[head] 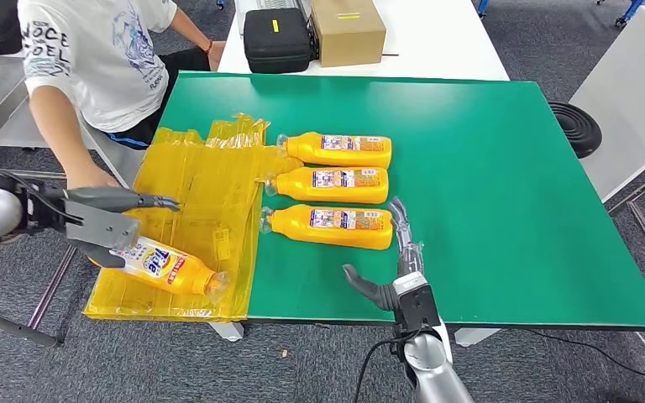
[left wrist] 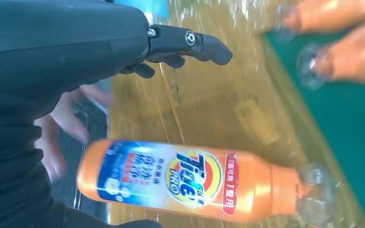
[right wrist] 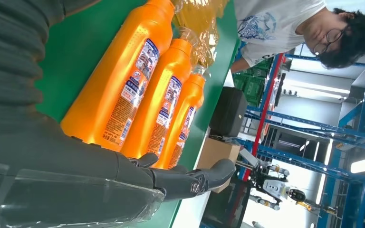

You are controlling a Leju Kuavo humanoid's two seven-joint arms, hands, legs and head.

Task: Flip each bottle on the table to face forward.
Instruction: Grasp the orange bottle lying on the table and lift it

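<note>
A green bench is standing on grey carpet, with a white table behind it carrying a black case and a cardboard box; a person in a white printed T-shirt is sitting at the far left corner; yellow plastic wrap is lying crumpled across the bench's left edge.

Three orange bottles are lying side by side on the green surface, caps pointing left toward the wrap and back labels facing up: the far bottle, the middle bottle and the near bottle; the right hand is hovering just beside the near bottle's base, fingers spread apart and holding nothing.

The left hand is gripping a fourth bottle by its base over the wrap, the front label showing; the left wrist view is showing that label's blue and red logo plainly and the clear cap, somewhat blurred; the right wrist view is showing the back labels' small print, plus blue racking and another robot farther down the room.
</note>
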